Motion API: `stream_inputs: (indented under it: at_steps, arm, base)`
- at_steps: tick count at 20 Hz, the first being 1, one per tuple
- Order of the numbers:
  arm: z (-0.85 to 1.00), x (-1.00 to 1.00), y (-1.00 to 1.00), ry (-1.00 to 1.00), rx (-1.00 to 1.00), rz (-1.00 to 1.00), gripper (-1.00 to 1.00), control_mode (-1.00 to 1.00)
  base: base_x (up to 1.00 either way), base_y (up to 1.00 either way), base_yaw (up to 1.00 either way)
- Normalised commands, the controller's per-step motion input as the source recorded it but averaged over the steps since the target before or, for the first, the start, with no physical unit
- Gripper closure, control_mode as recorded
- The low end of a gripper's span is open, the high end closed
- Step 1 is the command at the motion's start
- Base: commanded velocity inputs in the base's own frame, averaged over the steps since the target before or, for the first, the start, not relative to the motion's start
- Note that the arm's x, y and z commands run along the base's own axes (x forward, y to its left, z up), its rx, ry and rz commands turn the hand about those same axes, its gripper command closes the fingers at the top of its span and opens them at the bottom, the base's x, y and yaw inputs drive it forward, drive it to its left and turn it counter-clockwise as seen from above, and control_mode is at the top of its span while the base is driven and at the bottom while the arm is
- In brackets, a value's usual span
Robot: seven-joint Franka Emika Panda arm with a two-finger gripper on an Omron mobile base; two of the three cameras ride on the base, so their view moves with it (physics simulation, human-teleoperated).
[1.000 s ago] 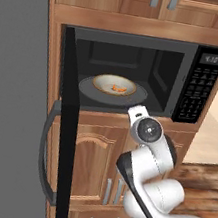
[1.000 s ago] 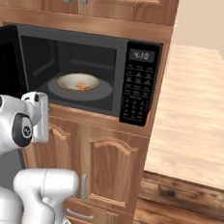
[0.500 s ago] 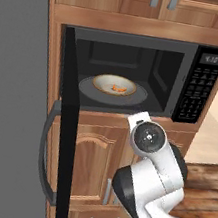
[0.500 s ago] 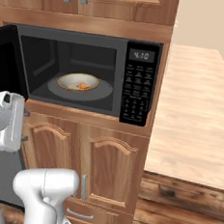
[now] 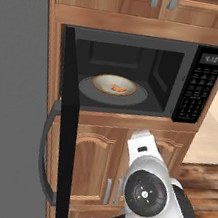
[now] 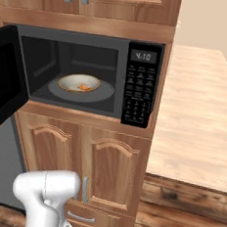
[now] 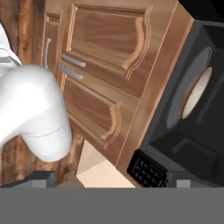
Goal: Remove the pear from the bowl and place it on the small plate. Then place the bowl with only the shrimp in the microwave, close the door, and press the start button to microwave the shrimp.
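The microwave stands open, its door swung out to the left and seen edge-on. On the grey turntable sits the cream bowl with the orange shrimp in it. From the right side, the bowl and shrimp sit in plain view to the right of the open door. My gripper is open with nothing between its tips, low in front of the wooden cabinet doors, below and outside the microwave. In the rolled hand view the bowl shows edge-on at the right. The pear and the small plate are out of view.
The keypad panel is on the microwave's right. Wooden cabinet doors are below it, and a grey fridge side stands at the left. A light wood counter extends to the right. The door's bar handle juts toward me.
My arm has drawn back and dropped from in front of the microwave opening to the level of the lower cabinets. The bowl, shrimp and door have not moved.
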Motion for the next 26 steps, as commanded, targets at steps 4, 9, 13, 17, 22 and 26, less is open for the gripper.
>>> stream_inputs:
  at_steps: [4, 9, 13, 17, 22, 26]
  arm:
    - [0.04, -0.75, 0.00, -0.25, -0.07, 0.00, -1.00, -1.00]
    - [0.00, -0.49, 0.29, -0.26, -0.11, 0.00, -1.00, -1.00]
    - [0.00, -0.05, 0.65, -0.23, -0.16, 0.00, -1.00, -1.00]
    - [0.00, 0.00, 0.86, -0.15, -0.20, 0.00, -1.00, -1.00]
    - [-0.06, 0.00, 0.78, -0.09, -0.20, 0.00, -1.00, -1.00]
    - [-0.30, 0.00, 0.76, -0.01, -0.18, 0.00, -1.00, -1.00]
  base:
    - [0.00, 0.00, 0.00]
    - [0.00, 0.00, 0.00]
    - [0.00, 0.00, 0.00]
    - [0.00, 0.00, 0.00]
    - [0.00, 0.00, 0.00]
    - [0.00, 0.00, 0.00]
